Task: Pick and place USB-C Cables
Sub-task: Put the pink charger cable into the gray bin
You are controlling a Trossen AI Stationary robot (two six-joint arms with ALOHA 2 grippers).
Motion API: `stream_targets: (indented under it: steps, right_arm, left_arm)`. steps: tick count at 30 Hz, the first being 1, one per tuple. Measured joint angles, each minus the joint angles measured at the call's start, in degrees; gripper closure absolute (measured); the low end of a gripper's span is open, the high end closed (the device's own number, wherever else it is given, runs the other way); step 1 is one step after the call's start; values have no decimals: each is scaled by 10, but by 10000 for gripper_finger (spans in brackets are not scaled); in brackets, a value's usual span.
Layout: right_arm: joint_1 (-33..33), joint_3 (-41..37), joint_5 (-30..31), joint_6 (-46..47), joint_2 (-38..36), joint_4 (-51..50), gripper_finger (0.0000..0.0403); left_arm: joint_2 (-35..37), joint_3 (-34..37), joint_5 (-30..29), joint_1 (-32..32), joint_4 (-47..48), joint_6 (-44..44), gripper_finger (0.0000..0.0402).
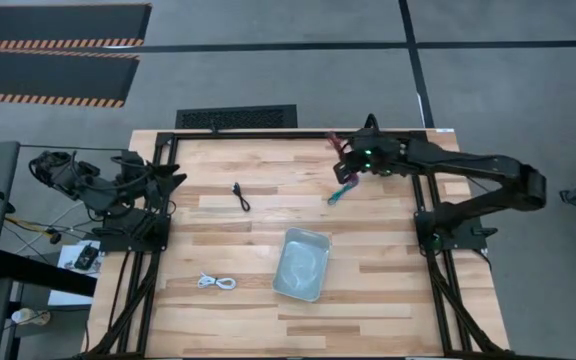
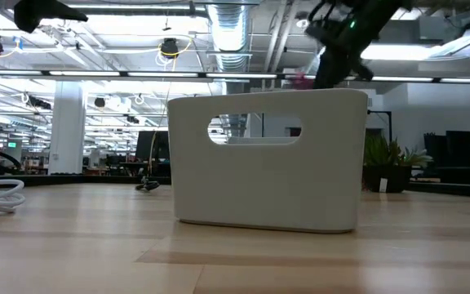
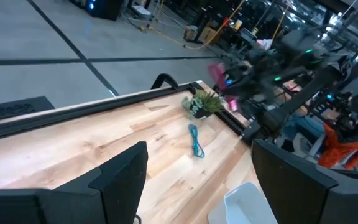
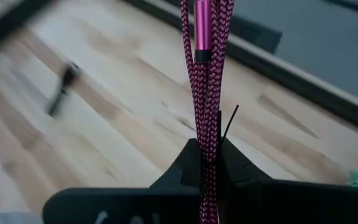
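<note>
Your right tool [image 4: 209, 163] pinches the magenta cable [image 4: 207, 74] near the tabletop's far edge, lifted to clear the tray [image 1: 302, 264]; left tool [image 3: 197, 180] waits open.

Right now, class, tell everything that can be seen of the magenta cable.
The magenta cable is a braided, woven-looking cord folded into a bundle of strands, with a smooth magenta plug shell on top. It stands upright, pinched between the fingers of the right gripper, lifted clear of the wooden table near its far right corner.

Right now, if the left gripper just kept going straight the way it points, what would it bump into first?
Probably nothing soon: the open left gripper points across bare table toward the teal-blue cable, with the green plant beyond. Depth is hard to judge.
</note>
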State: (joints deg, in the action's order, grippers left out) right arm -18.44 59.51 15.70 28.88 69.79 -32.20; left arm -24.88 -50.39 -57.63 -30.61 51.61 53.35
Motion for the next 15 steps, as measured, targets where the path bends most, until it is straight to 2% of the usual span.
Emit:
stream_targets:
  steps: [9,15]
  right_arm:
    - [124,0,131,16,-102,38,385]
    - [209,0,207,18,-107,88,385]
  left_arm:
    - [-41,0,-31,0,-59,-85,127]
    - [-64,0,-44,0,-80,-103,127]
